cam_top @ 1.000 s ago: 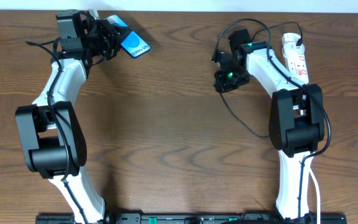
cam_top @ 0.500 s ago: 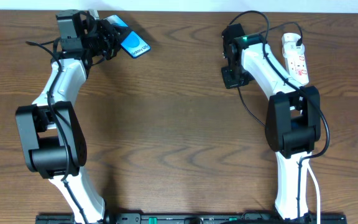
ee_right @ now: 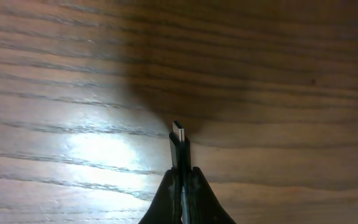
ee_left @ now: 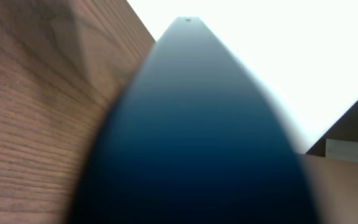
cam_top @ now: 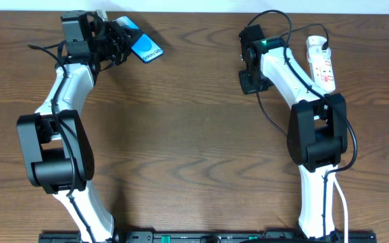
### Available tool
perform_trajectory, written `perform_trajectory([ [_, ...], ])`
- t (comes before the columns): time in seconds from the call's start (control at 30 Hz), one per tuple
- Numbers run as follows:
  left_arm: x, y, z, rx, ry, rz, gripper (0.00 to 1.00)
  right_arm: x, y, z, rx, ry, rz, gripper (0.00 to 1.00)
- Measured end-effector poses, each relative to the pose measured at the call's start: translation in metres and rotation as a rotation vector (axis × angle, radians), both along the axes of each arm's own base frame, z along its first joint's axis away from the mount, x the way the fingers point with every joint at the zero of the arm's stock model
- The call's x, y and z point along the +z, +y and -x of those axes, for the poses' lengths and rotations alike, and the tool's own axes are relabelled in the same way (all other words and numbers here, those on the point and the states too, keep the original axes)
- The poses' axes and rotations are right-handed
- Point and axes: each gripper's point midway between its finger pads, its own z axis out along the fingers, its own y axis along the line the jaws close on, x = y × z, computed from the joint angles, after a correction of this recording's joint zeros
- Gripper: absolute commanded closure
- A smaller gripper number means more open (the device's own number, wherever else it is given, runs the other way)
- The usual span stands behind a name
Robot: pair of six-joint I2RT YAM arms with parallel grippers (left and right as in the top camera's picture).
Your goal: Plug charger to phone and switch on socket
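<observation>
**Hand state.** The left hand [cam_top: 124,39] is closed across the middle of the phone [cam_top: 146,48] and holds it raised at the far-left of the worktop [cam_top: 181,155]. The right hand [ee_right: 182,179] is closed on the charger [ee_right: 179,142] just behind its connector tip, which projects beyond the fingers above the bare wood. The two are well apart.

**Orientation.** In the overhead view the phone's long axis runs diagonally from far-left to near-right, with its near end toward the worktop's middle. The left wrist view shows only one dark, blurred edge, so the port's position cannot be told. The connector's long axis lies in line with the right hand, which points almost straight down and not at the phone.

**Step in hand.** This is judged to be bringing the connector to the phone. The right hand should turn left until the connector's axis matches the phone's long axis, then approach the port end straight on. Pushing at an angle risks bending the tip. The trailing cable should stay slack.

**Remaining.** The socket [cam_top: 321,64] lies far right, with its long axis running near to far. Its switch awaits pressing.
</observation>
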Motion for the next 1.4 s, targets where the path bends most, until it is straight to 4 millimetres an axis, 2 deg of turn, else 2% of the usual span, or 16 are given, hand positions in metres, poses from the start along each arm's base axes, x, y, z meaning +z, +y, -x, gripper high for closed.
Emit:
perform_trajectory([
  [0.27, 0.000, 0.000, 0.000, 0.000, 0.000, 0.000, 0.93, -0.005, 0.012, -0.007, 0.012, -0.042, -0.025, 0.99],
  [0.5, 0.000, 0.000, 0.000, 0.000, 0.000, 0.000, 0.93, -0.019, 0.018, 0.001, 0.018, -0.028, -0.024, 0.99],
  [0.8, 0.000, 0.000, 0.000, 0.000, 0.000, 0.000, 0.93, -0.020, 0.020, -0.003, 0.013, -0.052, -0.033, 0.99],
  [1.03, 0.000, 0.000, 0.000, 0.000, 0.000, 0.000, 0.93, -0.022, 0.024, -0.014, -0.009, -0.114, -0.056, 0.99],
  [1.4, 0.000, 0.000, 0.000, 0.000, -0.001, 0.000, 0.93, -0.024, 0.025, -0.014, -0.030, -0.147, -0.077, 0.96],
])
